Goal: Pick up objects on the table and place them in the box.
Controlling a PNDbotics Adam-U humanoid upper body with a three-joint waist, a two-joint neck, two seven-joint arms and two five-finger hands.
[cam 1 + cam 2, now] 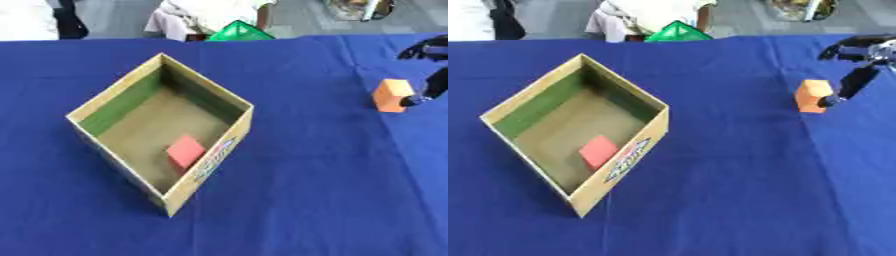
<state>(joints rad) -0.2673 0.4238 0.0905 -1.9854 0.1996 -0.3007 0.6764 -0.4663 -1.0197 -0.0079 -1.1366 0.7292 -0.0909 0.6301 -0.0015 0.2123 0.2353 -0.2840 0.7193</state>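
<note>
So we're reaching our right hand [857, 70], fingers apart, at the orange block [813, 95]; next, grab it for the box [619, 165].

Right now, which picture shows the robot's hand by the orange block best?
The right eye view: the right hand shows there with a finger down beside the orange block. The left eye view cuts most of the hand off at its edge.
</note>
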